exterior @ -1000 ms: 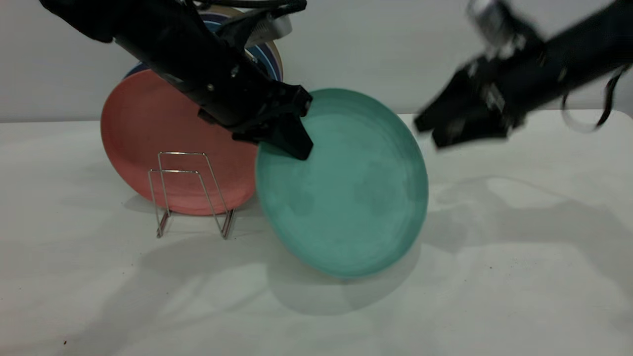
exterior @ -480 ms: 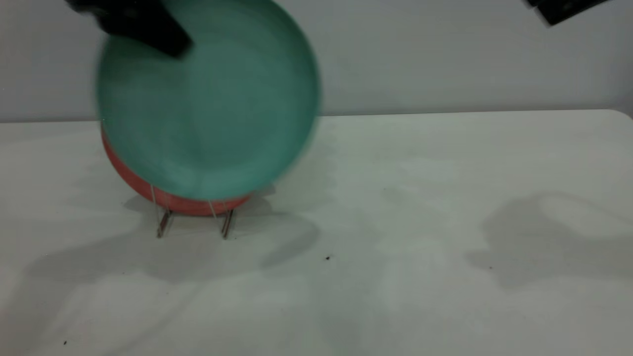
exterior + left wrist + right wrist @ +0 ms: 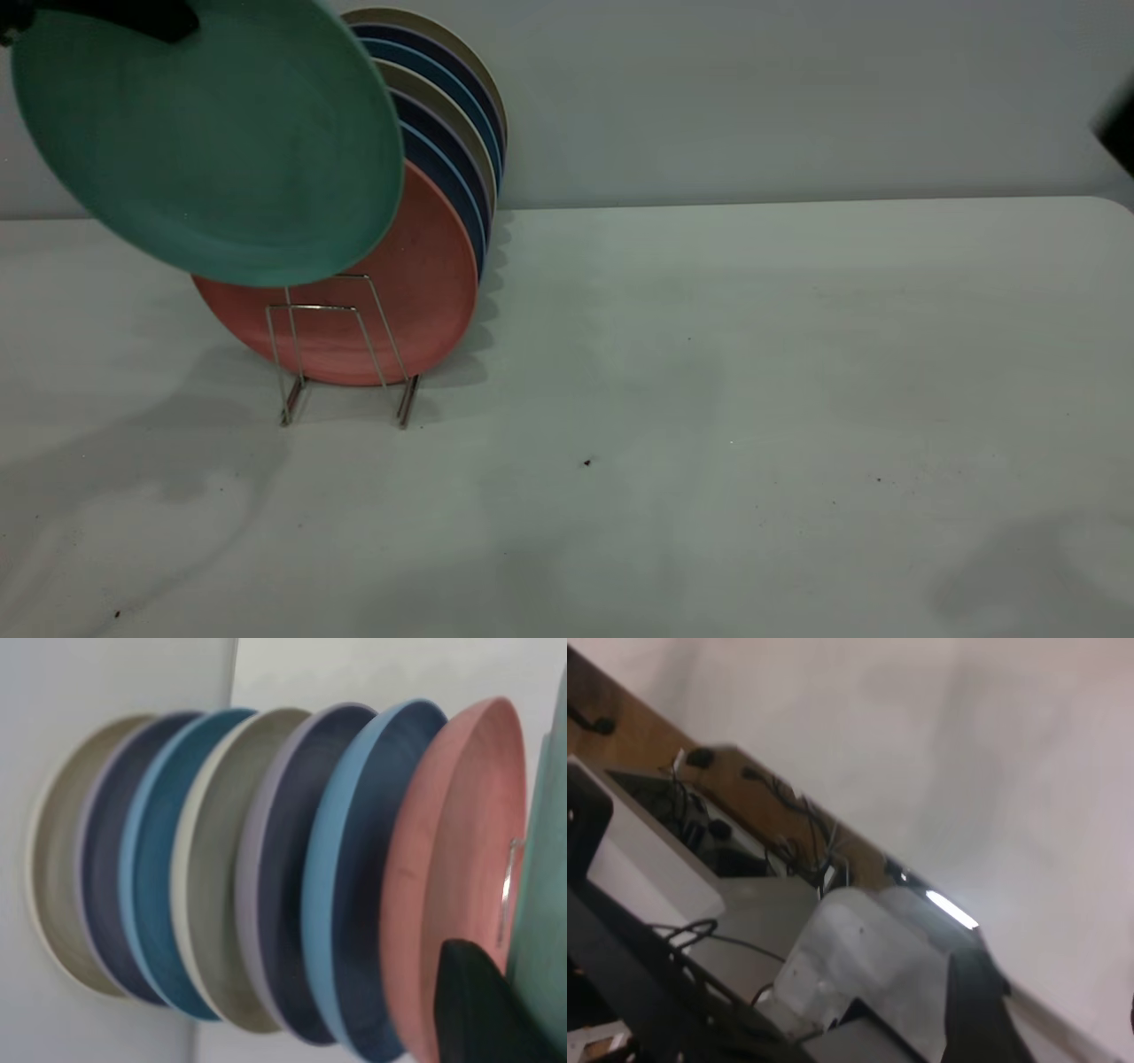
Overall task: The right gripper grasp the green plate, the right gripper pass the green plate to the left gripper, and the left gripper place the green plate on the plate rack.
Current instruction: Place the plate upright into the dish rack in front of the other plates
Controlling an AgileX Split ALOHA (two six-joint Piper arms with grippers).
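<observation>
The green plate (image 3: 213,142) hangs tilted in the air at the upper left. It is above and a little left of the plate rack (image 3: 323,307), and its lower edge overlaps the salmon plate (image 3: 416,292) in the exterior view. My left gripper (image 3: 133,16) is shut on the green plate's upper rim, mostly out of frame. In the left wrist view one black finger (image 3: 478,1010) lies against the green plate's edge (image 3: 545,904), next to the salmon plate (image 3: 461,868). My right gripper (image 3: 1121,133) shows as a dark sliver at the far right edge, empty; one of its fingers (image 3: 974,1010) shows in the right wrist view.
Several blue, grey and cream plates (image 3: 452,133) stand in the rack behind the salmon plate, in a row toward the wall. The rack's two front wire loops stand bare. The white table (image 3: 709,399) runs right of the rack, and the wall is close behind.
The left gripper has carried the green plate from beside the rack up and to the left, over the rack. The right arm has pulled away to the far right edge.
</observation>
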